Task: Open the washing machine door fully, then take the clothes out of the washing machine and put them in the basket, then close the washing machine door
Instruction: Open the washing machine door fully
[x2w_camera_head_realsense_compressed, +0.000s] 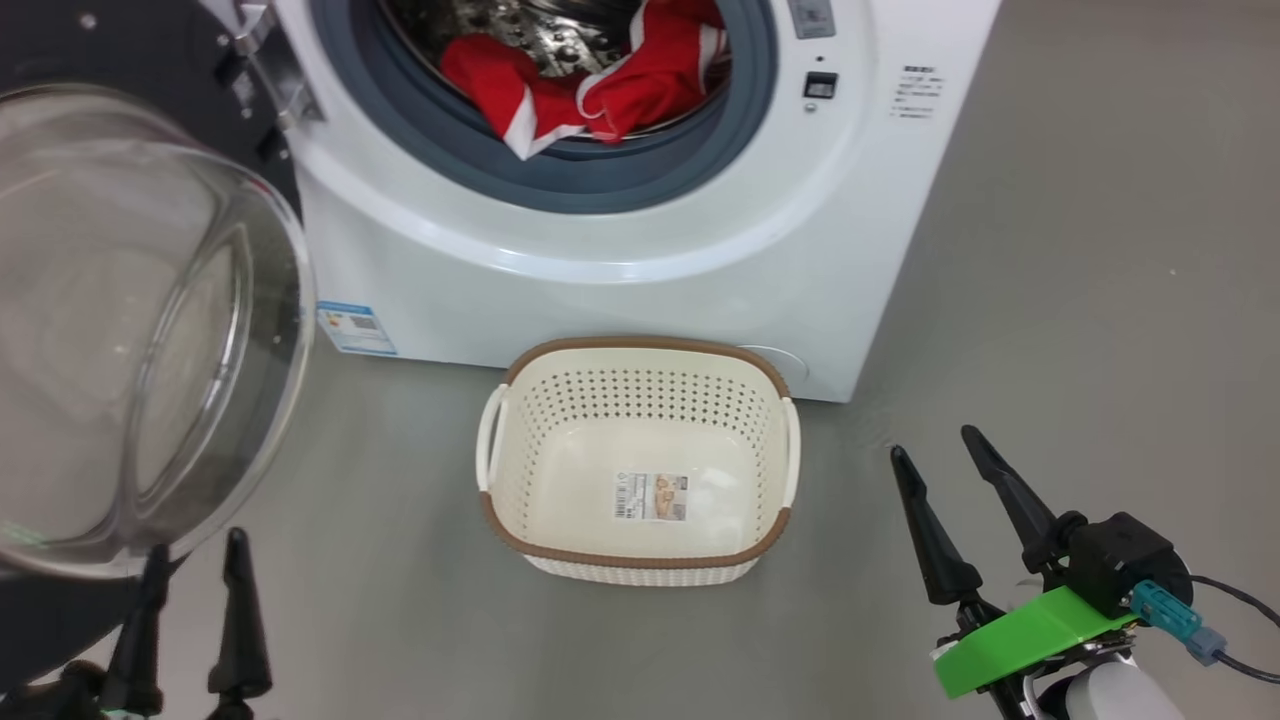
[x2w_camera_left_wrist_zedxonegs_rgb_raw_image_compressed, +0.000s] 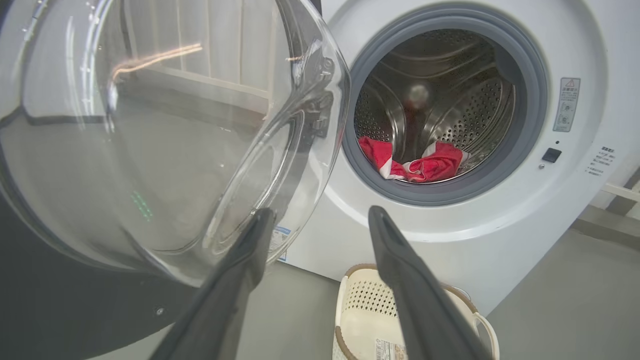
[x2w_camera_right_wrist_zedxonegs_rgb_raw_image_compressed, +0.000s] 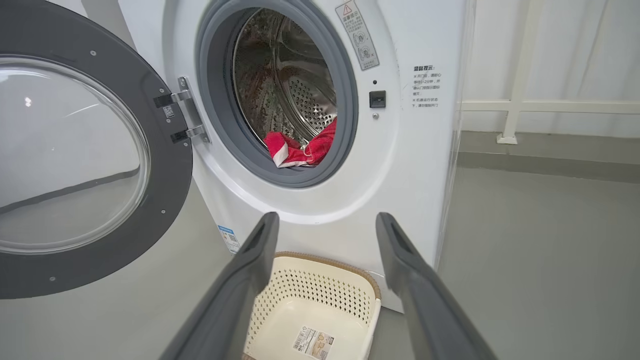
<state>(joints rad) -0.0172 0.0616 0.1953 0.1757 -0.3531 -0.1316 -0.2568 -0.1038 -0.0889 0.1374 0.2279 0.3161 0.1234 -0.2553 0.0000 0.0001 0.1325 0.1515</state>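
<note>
The white washing machine (x2w_camera_head_realsense_compressed: 700, 230) stands ahead with its round mouth uncovered. The washing machine door (x2w_camera_head_realsense_compressed: 130, 330) is swung out to the left, its clear glass bowl bulging toward me inside the dark rim (x2w_camera_right_wrist_zedxonegs_rgb_raw_image_compressed: 165, 150). The red clothes (x2w_camera_head_realsense_compressed: 600, 80) with white stripes lie at the front of the steel drum, over the grey rubber ring, also seen as the clothes (x2w_camera_left_wrist_zedxonegs_rgb_raw_image_compressed: 415, 162) and the clothes (x2w_camera_right_wrist_zedxonegs_rgb_raw_image_compressed: 295, 150). The cream basket (x2w_camera_head_realsense_compressed: 640, 345) sits on the floor before the machine, with only a paper label inside. My left gripper (x2w_camera_head_realsense_compressed: 197, 545) is open just below the glass bowl. My right gripper (x2w_camera_head_realsense_compressed: 933, 442) is open, right of the basket.
Grey floor (x2w_camera_head_realsense_compressed: 1100, 250) stretches free to the right of the machine. A white rail (x2w_camera_right_wrist_zedxonegs_rgb_raw_image_compressed: 515, 105) runs along the pale wall behind. A small blue label (x2w_camera_head_realsense_compressed: 355, 328) sits low on the machine's front, beside the door.
</note>
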